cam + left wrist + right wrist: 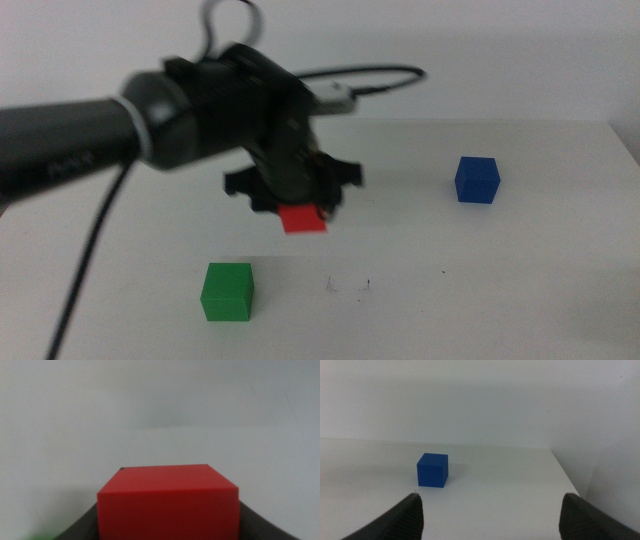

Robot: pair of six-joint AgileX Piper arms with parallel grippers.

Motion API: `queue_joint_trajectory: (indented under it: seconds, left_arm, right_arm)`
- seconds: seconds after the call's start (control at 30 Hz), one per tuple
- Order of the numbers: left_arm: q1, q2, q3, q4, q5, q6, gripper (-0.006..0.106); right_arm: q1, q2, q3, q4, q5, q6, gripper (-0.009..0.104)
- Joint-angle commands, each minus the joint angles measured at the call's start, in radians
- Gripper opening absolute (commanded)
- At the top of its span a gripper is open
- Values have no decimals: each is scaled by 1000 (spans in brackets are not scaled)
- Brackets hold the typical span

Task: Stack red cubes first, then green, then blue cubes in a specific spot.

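The left claw is gripping the red cube above the desk, carrying it toward the speck-marked spot; the right claw is waiting, jaws apart

The left arm shows a smooth dark grey tube, faint lettering along its side, a pale band ringing it at the wrist. Black cables loop over and hang under it. Its gripper is black and blocky; the right gripper shows two dark rounded jaws.
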Motion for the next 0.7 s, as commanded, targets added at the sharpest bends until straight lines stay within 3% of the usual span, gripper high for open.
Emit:
queue_joint_trajectory:
  seconds: [0.0, 0.1, 0.33, 0.67]
  left_arm:
    - [-79, 0, 11, 78, 41, -145, 16]
    - [-138, 33, -2, 69, 32, -192, 16]
    - [-130, 130, -2, 9, -62, -188, 22]
    - [-128, 199, -10, -3, -116, -146, 22]
  right_arm:
    - [-1, -5, 3, -2, -7, -12, 93]
    - [-1, -5, 3, -2, -7, -12, 93]
    - [-1, -5, 3, -2, -7, -12, 93]
    - [-1, -5, 3, -2, -7, -12, 93]
